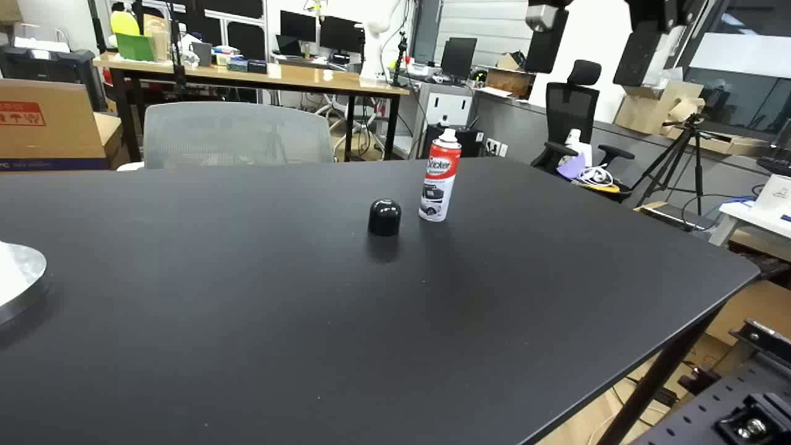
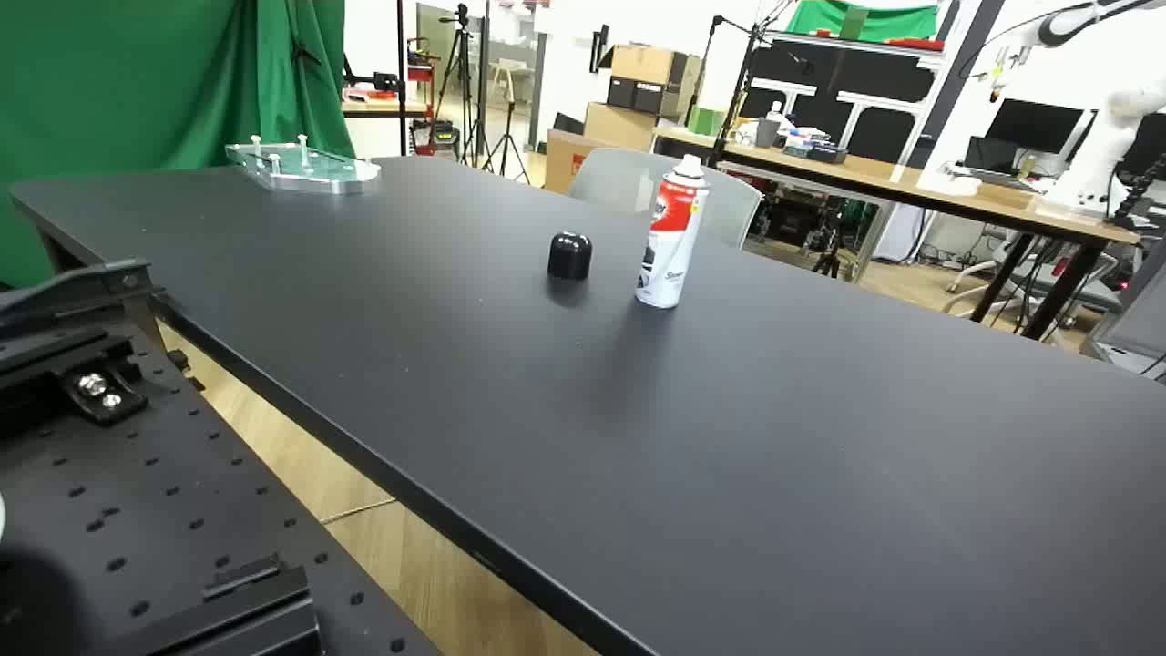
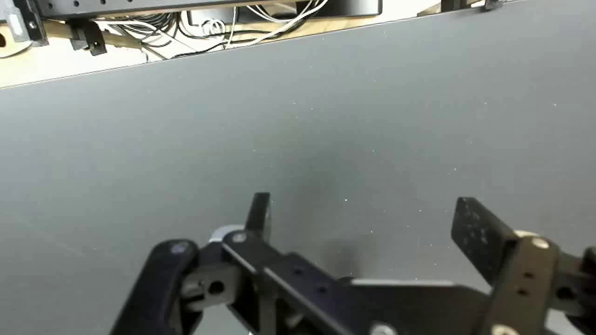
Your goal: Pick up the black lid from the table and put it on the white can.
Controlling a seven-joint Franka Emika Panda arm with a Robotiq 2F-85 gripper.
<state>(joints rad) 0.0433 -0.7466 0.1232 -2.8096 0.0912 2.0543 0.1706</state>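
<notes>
The black lid [image 1: 384,217] stands on the black table [image 1: 247,321] with its domed top up, also in an exterior view [image 2: 569,256]. The white can [image 1: 439,176] stands upright close beside it, apart from it, with its red label band and white nozzle, also in an exterior view [image 2: 672,235]. My gripper [image 1: 586,73] hangs high above the table at the upper right of an exterior view. In the wrist view the gripper [image 3: 364,199] has its fingers wide apart with nothing between them. There a dark sliver at the gripper body's edge may be the lid; the can is not clearly visible.
A clear plate with pegs [image 2: 310,171] lies at the table's far corner. A round white-and-metal object [image 1: 21,281] is at the table's left. A grey chair [image 1: 238,133] stands behind the table. A perforated black mount [image 2: 182,510] is beside the near edge.
</notes>
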